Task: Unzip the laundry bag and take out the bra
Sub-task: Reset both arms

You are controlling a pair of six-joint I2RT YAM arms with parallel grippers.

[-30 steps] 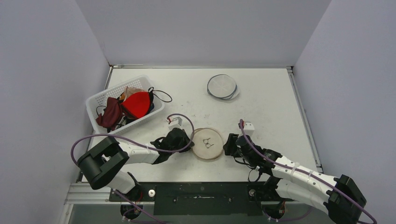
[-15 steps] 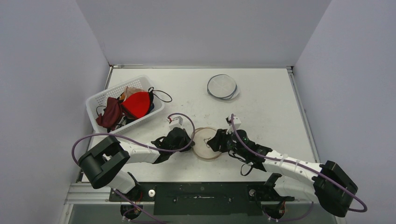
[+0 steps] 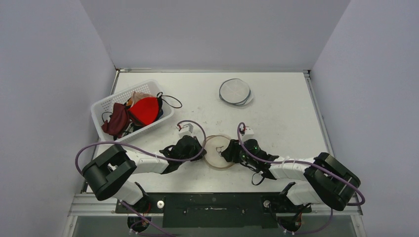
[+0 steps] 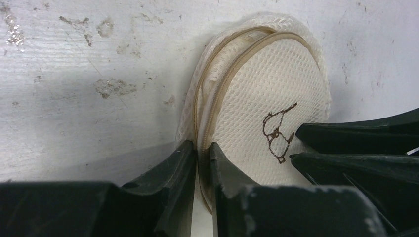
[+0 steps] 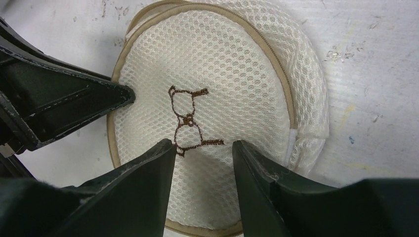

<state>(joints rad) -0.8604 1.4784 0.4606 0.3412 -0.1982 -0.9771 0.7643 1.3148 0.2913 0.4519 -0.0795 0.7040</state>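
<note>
Front-centre of desk (image 3: 276, 108): right end effector (image 3: 231, 150), off to the side 1 s ago, now over the mesh laundry bag (image 3: 216, 154), fingers apart, empty; left end effector (image 4: 201, 148) pinches bag's zip rim (image 4: 206, 123); zip looks shut, bra unseen, prob. inside; unzip imminent.

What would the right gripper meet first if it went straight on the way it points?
The right gripper would first meet the mesh face of the laundry bag, by the embroidered emblem. Depth is unclear, but nothing shows between.
</note>
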